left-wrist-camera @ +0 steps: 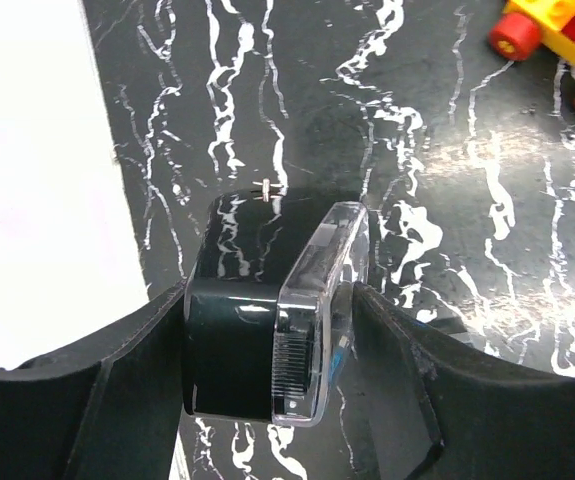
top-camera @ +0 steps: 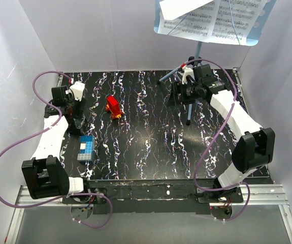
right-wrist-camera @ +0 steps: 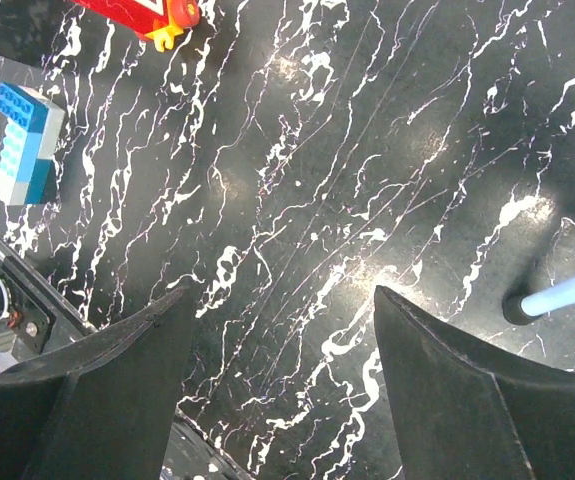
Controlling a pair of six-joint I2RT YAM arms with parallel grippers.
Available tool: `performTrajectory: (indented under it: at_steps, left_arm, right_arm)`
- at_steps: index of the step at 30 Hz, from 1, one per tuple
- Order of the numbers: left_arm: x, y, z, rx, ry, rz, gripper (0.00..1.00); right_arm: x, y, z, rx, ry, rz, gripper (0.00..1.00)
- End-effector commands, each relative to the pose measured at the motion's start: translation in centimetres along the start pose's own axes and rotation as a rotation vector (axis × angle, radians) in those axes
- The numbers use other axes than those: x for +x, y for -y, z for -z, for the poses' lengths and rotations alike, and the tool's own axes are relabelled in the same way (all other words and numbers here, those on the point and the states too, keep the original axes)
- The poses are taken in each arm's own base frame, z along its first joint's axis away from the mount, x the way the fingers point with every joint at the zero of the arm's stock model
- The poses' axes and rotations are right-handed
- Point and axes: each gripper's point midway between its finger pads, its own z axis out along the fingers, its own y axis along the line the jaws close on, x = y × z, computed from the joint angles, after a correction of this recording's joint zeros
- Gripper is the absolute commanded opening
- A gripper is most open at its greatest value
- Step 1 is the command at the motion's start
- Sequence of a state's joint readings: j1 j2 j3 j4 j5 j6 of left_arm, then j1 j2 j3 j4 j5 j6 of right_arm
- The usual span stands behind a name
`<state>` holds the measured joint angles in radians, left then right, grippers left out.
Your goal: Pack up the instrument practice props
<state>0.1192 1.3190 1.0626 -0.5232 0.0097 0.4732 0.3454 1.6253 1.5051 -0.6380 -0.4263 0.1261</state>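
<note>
The light-blue music stand (top-camera: 196, 56) stands at the back right. Its desk plate (top-camera: 166, 25) holds white sheet-music pages (top-camera: 214, 18) high above the table. A tripod leg (top-camera: 188, 114) reaches the table, and one leg with a black foot shows in the right wrist view (right-wrist-camera: 567, 292). My right gripper (top-camera: 173, 95) is open and empty just left of the pole's base, with only bare table between its fingers (right-wrist-camera: 277, 390). My left gripper (top-camera: 75, 119) is at the far left, shut on a small black box with a clear cover (left-wrist-camera: 267, 320).
A red and yellow toy car (top-camera: 114, 107) sits left of centre, also in the left wrist view (left-wrist-camera: 557, 40). A blue and white brick block (top-camera: 86, 148) lies near the left arm. White walls (top-camera: 13, 61) enclose the table on three sides.
</note>
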Motion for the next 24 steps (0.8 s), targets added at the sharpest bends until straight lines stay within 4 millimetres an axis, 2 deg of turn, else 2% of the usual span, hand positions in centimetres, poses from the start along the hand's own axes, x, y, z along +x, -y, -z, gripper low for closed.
performTrajectory:
  at_steps: [1,2,5,7,8,12,16,18,20,21,24]
  left_arm:
    - [-1.4,-4.0,1.0,-0.157,0.019,-0.005,0.66]
    - [-1.4,-4.1,1.0,-0.166,0.018,-0.006,0.74]
    - [-1.1,-4.7,0.9,-0.195,0.009,0.004,0.89]
    - [-1.6,-5.2,1.3,-0.219,0.024,0.018,0.98]
    - [-1.9,-5.4,1.5,-0.227,0.034,0.024,0.98]
    - [-5.4,-6.3,3.7,-0.232,0.136,0.03,0.98]
    - [-9.6,-6.4,6.3,-0.201,0.262,0.042,0.98]
    - [-11.2,-4.5,6.7,-0.14,0.306,-0.028,0.98]
    - [-12.2,-1.5,6.7,-0.053,0.338,-0.086,0.98]
    - [-12.6,0.5,6.8,0.0,0.355,-0.125,0.98]
    - [-12.1,4.4,6.3,0.123,0.357,-0.156,0.98]
  right_arm:
    - [-0.6,-0.6,1.9,0.016,0.062,0.051,0.79]
    - [-0.3,-0.6,1.9,0.017,0.059,0.055,0.79]
    - [0.0,-0.4,2.1,0.028,0.06,0.067,0.79]
    - [0.1,-0.1,2.4,0.043,0.064,0.07,0.79]
    - [0.2,-0.1,2.5,0.048,0.067,0.072,0.79]
    - [0.4,0.7,2.8,0.099,0.079,0.05,0.79]
    - [0.8,2.9,4.3,0.219,0.093,0.038,0.79]
    - [1.5,4.8,5.2,0.299,0.108,0.04,0.74]
    - [1.5,6.5,6.2,0.364,0.178,0.064,0.72]
    - [1.1,7.1,6.7,0.385,0.227,0.1,0.7]
    - [0.5,8.8,7.2,0.46,0.34,0.208,0.66]
